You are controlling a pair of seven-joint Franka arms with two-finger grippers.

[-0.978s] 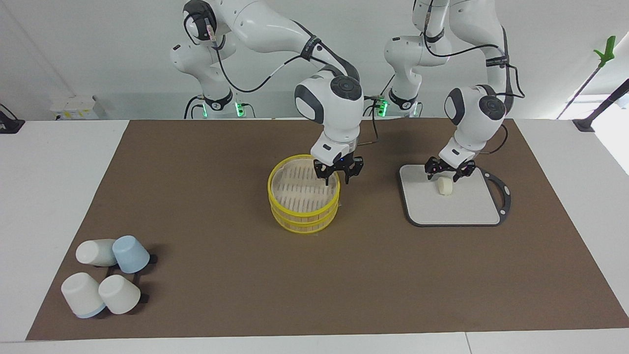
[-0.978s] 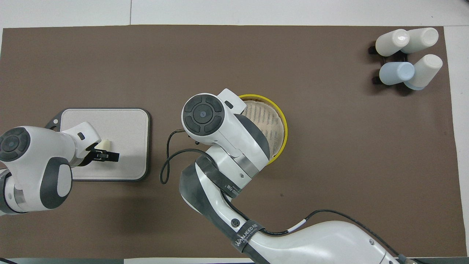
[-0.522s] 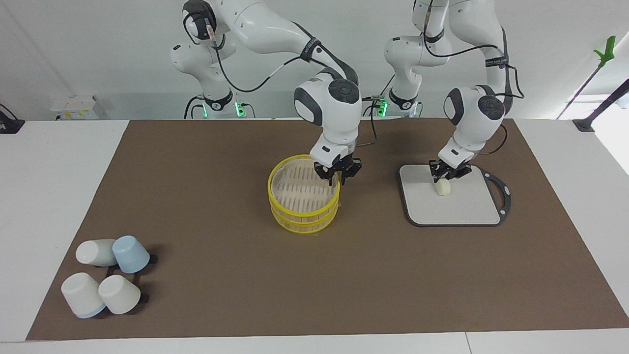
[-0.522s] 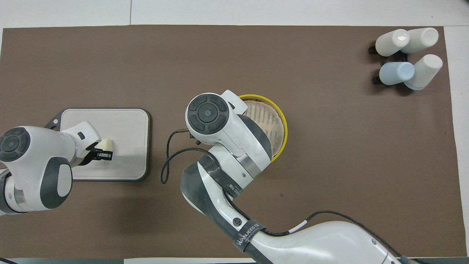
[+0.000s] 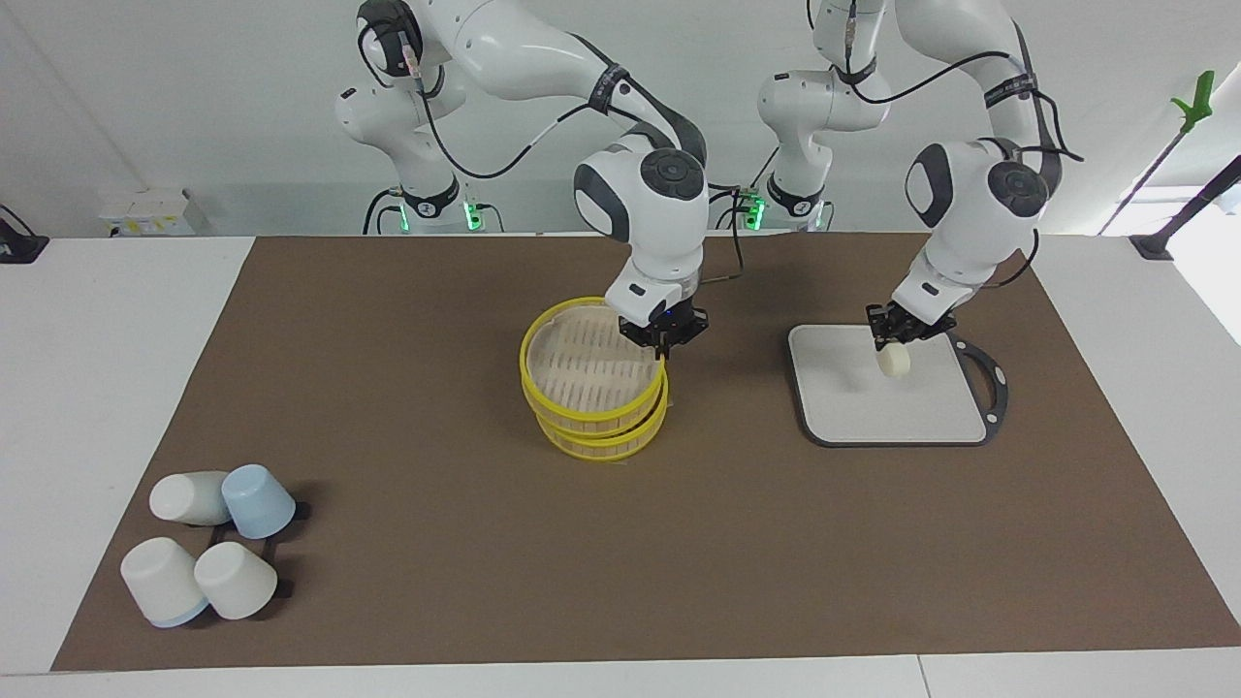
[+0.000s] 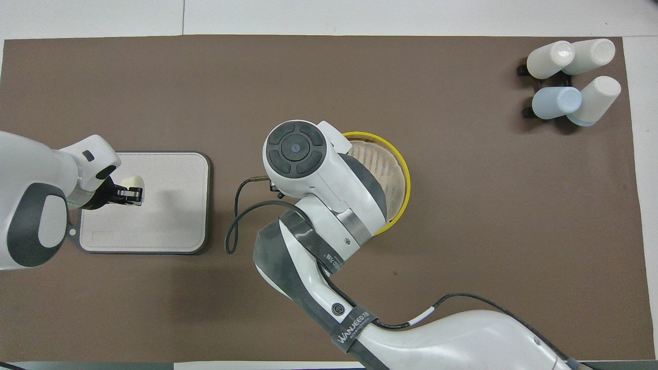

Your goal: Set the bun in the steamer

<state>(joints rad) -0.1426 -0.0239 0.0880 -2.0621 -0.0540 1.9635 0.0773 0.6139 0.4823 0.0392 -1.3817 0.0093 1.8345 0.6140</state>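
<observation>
The bun [image 5: 894,363] is a small cream lump held in my left gripper [image 5: 893,349], which is shut on it a little above the grey board [image 5: 873,412]. In the overhead view the bun [image 6: 135,181] shows at the tip of the left gripper [image 6: 128,192] over the board [image 6: 154,226]. The yellow-rimmed steamer [image 5: 593,438] stands mid-mat, its slatted floor bare. My right gripper [image 5: 663,341] is shut on the top tier's rim on the side nearer the board; that tier sits a little askew on the lower one. In the overhead view the right wrist hides that gripper and part of the steamer [image 6: 406,180].
Several white and blue cups [image 5: 208,553] lie on a black rack at the right arm's end of the mat, farther from the robots; they also show in the overhead view [image 6: 570,82]. The brown mat [image 5: 436,339] covers most of the table.
My left gripper closed on the bun and lifted it off the board. My right gripper closed on the steamer's top rim, and the top tier shifted slightly toward the right arm's end.
</observation>
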